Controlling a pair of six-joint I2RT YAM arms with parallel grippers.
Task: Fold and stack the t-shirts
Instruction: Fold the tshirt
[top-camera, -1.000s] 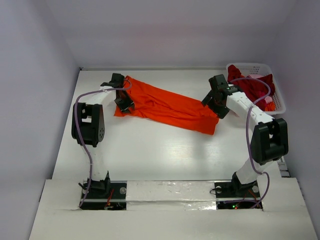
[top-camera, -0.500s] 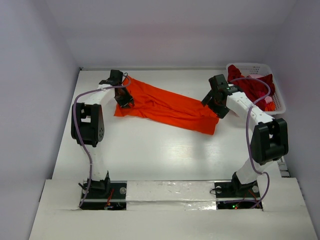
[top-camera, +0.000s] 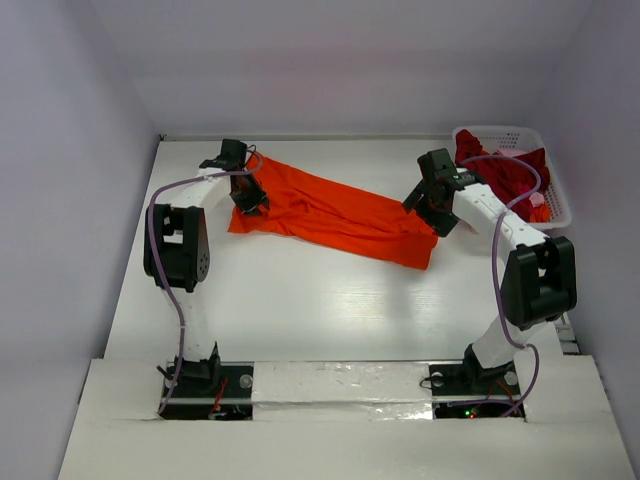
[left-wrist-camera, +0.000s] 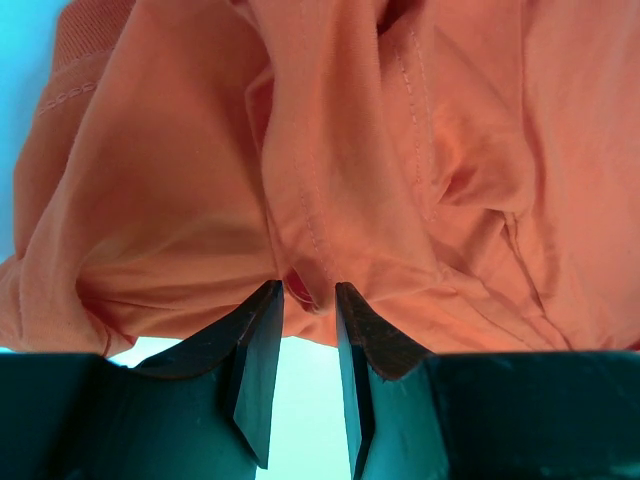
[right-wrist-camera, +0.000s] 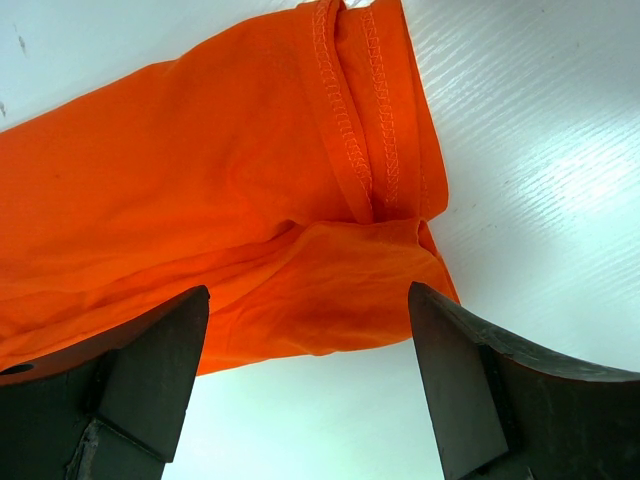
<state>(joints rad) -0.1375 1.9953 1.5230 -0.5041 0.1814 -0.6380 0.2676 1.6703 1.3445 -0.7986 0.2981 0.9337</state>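
Note:
The orange t-shirt (top-camera: 330, 212) lies stretched in a crumpled band across the middle of the table, running from back left to front right. My left gripper (top-camera: 249, 199) is at its left end. In the left wrist view its jaws stand narrow (left-wrist-camera: 310, 295), just over a fold of the orange cloth (left-wrist-camera: 400, 150), not yet gripping it. My right gripper (top-camera: 420, 206) hovers over the shirt's right end. There it stands wide open (right-wrist-camera: 308, 292), with the hemmed corner (right-wrist-camera: 360, 130) between and beyond its fingers. The dark red t-shirt (top-camera: 505, 172) is bundled in the basket.
A white lattice basket (top-camera: 560, 208) stands at the back right corner, close behind the right arm. White walls close in the table on the left, back and right. Bare white table (top-camera: 320, 300) lies in front of the orange shirt.
The left gripper has shifted slightly toward the back of the table at the shirt's left end. The right arm and the shirt's right end have not moved.

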